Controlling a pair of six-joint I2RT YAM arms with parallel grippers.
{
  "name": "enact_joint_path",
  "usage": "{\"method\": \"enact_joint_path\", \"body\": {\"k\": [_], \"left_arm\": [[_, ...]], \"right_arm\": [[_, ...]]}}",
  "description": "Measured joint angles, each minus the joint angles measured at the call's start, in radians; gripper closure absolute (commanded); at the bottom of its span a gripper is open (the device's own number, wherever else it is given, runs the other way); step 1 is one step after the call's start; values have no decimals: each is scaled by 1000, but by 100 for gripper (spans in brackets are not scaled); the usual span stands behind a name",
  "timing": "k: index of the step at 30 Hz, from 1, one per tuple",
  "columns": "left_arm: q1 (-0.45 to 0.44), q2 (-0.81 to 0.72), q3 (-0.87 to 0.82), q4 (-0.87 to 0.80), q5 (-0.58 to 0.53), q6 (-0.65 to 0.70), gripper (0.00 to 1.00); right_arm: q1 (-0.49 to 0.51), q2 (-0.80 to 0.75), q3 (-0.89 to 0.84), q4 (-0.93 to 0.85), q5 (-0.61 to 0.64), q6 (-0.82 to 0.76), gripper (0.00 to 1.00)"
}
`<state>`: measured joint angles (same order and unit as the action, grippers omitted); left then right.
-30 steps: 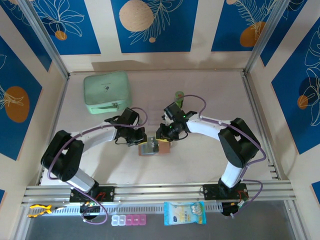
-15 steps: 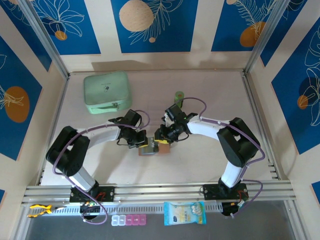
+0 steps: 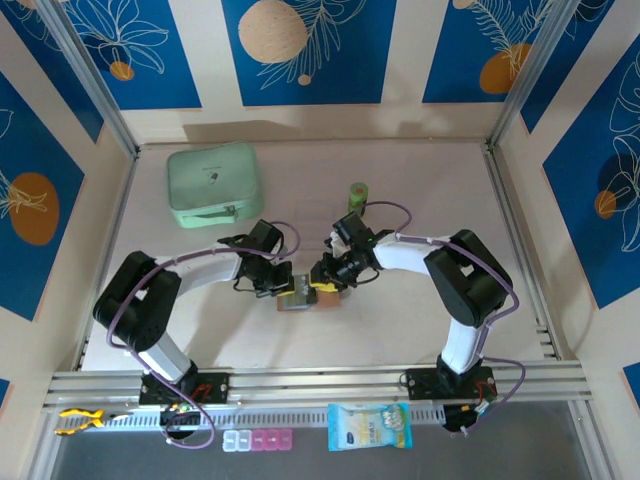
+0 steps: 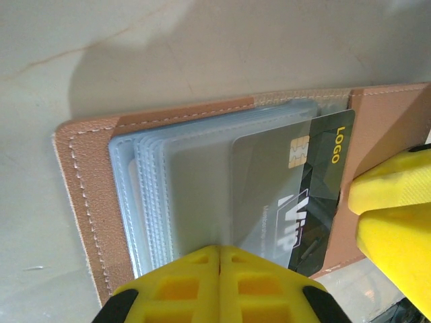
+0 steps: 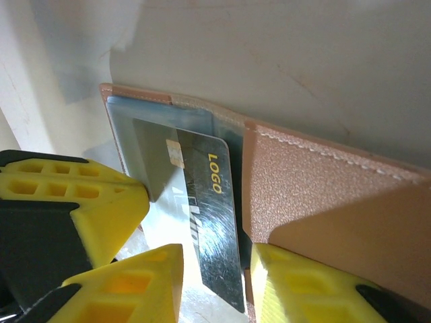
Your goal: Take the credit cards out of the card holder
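Card holder lies open on the table, between both arms. Left gripper, fully closed and empty, presses its clear sleeves flat, evidently to pin it. One dark credit card protrudes from a sleeve. The right gripper has its jaws narrowly apart astride it, grip unconfirmed.

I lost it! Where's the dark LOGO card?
Left wrist view: the dark card sticks partway out of the card holder's clear sleeves, at the table's middle.
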<state>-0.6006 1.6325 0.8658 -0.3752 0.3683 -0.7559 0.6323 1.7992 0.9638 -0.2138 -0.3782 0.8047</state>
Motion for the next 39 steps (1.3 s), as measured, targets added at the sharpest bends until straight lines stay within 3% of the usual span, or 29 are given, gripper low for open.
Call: {"method": "enact_joint_path", "body": {"k": [39], "left_arm": [[0, 1, 0, 0, -2, 0, 100]], "right_arm": [[-16, 3, -83, 177, -101, 29, 94]]}}
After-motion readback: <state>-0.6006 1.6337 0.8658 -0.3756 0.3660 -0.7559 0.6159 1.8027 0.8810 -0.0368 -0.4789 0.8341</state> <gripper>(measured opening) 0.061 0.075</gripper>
